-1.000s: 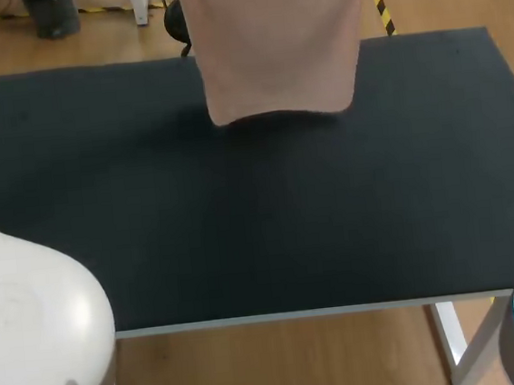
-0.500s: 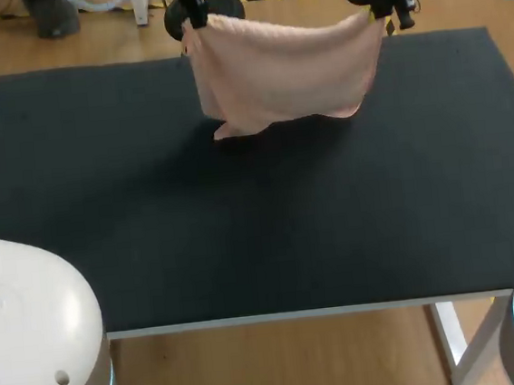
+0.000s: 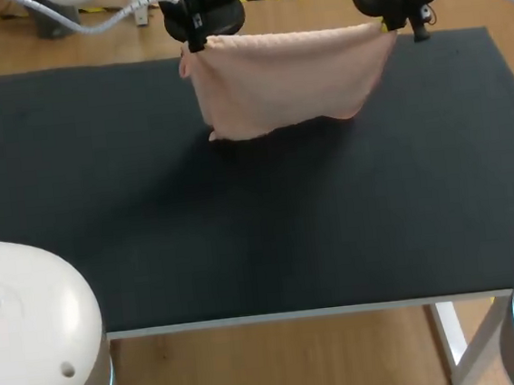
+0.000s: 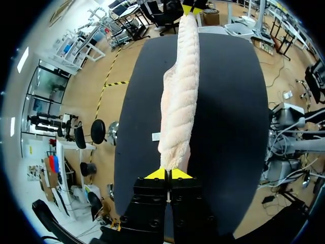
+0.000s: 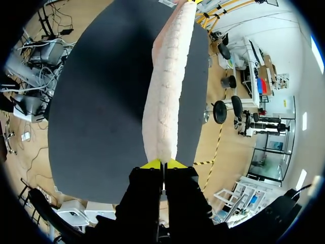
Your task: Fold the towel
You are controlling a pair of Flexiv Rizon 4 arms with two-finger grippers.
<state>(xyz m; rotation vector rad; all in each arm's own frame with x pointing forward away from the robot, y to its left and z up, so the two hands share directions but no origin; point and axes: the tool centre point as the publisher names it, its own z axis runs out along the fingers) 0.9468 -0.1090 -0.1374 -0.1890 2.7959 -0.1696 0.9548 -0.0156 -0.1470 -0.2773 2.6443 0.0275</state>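
Left gripper [image 4: 168,174] and right gripper [image 5: 163,163] each pinch closed on an upper corner of the peach terry-cloth towel [image 3: 291,75], which hangs stretched between them over the black matte table [image 3: 243,239].

From above, both arms are cut off at the far edge. The left gripper [image 3: 195,40] and right gripper [image 3: 397,22] have their fingertips lost in the towel [image 3: 287,80] corners. The hanging cloth hides a strip of table [image 3: 242,230] behind it, and I can't tell whether its hem touches down.
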